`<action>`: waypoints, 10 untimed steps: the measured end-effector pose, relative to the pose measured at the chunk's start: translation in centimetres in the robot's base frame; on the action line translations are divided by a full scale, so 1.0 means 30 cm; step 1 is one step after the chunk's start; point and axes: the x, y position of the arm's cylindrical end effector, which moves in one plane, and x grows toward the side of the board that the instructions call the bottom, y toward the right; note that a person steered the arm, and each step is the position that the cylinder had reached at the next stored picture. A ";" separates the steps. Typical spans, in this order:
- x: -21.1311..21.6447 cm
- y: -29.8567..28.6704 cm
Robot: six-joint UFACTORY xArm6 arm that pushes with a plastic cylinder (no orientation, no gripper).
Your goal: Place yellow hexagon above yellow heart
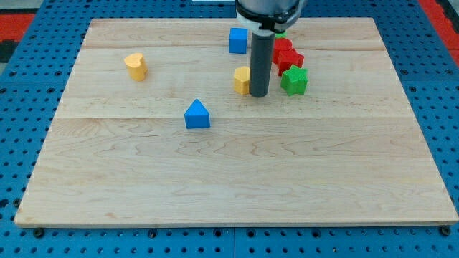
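Count of blocks on the table: two yellow, two blue, two red as far as I can separate them, and one green in full view, with a further scrap of green showing behind the rod.

The yellow hexagon block (242, 79) sits in the upper middle of the wooden board, partly covered by my dark straight rod. My tip (259, 95) stands directly at that block's right side; whether it touches, I cannot tell. I have no fingers on this rig, only the rod, so nothing is grasped or clenched.

The yellow heart block (135, 65) lies well apart, toward the view's upper left, alone. The blue cube (238, 40) stands above the hexagon, near the view's top. The blue triangular block (197, 115) lies below and left of the hexagon, in open board.

To the right of the rod, the red blocks (287, 56) are packed together, shapes not clear. The green star block (294, 79) sits just below them, near my tip's right. The green scrap (280, 31) at the rod's upper right is too hidden to identify.

The table (237, 179) is pale planked wood with visible seams across it, resting on a blue perforated base (14, 129). Red areas (445, 14) show at both upper corners.
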 end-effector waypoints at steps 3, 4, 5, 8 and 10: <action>-0.140 -0.139; -0.206 -0.069; -0.283 -0.046; -0.459 -0.373; -0.389 -0.556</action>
